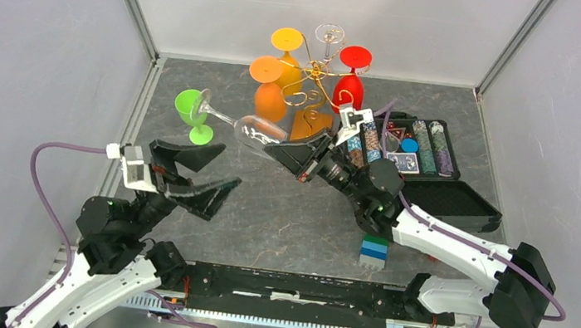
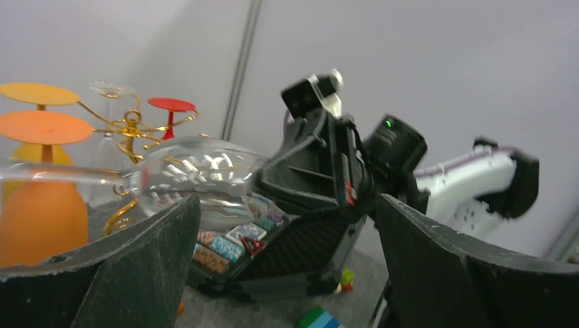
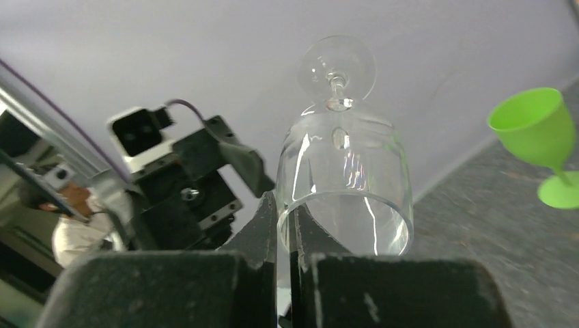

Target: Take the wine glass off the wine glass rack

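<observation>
The gold wire wine glass rack [image 1: 321, 74] stands on its wooden base [image 1: 312, 125] at the back, with yellow, orange, red and one clear glass hanging from it; it also shows in the left wrist view [image 2: 130, 126]. My right gripper [image 1: 279, 151] is shut on the rim of a clear wine glass [image 1: 254, 131], held sideways off the rack with its foot pointing left. In the right wrist view one finger is inside the bowl [image 3: 348, 178] and one outside, at my right gripper [image 3: 290, 232]. My left gripper [image 1: 225, 166] is open and empty, just in front of the glass [image 2: 198, 181].
A green goblet [image 1: 192, 113] stands on the table left of the held glass's foot. An open black case [image 1: 458, 200] with poker chips lies at the right. A stack of blue and green blocks [image 1: 373, 251] sits near the front. Enclosure walls surround the table.
</observation>
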You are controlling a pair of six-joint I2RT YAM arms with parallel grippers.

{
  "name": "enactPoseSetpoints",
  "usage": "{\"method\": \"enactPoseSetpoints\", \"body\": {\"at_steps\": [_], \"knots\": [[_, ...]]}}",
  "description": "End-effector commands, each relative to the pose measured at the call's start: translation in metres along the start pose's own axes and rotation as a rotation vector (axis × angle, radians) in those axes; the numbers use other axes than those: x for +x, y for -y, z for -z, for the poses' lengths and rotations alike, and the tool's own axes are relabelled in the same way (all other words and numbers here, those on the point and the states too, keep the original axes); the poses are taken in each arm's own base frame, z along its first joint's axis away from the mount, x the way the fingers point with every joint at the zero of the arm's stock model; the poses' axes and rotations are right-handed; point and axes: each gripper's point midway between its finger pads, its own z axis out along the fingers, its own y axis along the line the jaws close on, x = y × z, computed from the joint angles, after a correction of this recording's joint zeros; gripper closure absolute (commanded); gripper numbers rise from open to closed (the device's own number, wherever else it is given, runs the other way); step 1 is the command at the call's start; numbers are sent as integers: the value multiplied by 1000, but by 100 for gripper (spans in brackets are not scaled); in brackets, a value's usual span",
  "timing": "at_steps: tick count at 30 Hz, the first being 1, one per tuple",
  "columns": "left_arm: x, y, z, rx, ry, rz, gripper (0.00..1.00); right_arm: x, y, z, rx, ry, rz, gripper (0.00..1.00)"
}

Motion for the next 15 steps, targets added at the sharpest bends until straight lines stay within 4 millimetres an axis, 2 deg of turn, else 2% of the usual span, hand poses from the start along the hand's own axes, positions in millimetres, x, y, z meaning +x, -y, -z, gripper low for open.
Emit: {"method": "enactPoseSetpoints", "body": {"at_steps": [1, 3, 6, 10, 15], "knots": [[21, 32, 26, 222, -173, -177, 0, -10, 6, -2, 87, -52, 181, 100], [22, 35, 32, 250, -199, -222, 0, -1, 22, 3, 166, -125, 245, 100], [14, 32, 35, 224, -188, -259, 0, 7, 36, 12, 232, -243, 356, 99], [1, 15, 33, 107, -161, -278, 0, 19, 57, 41, 336, -434, 501, 100], [0, 3, 31, 43, -159, -285, 0, 34, 67, 80, 382, -688, 599, 100]]}}
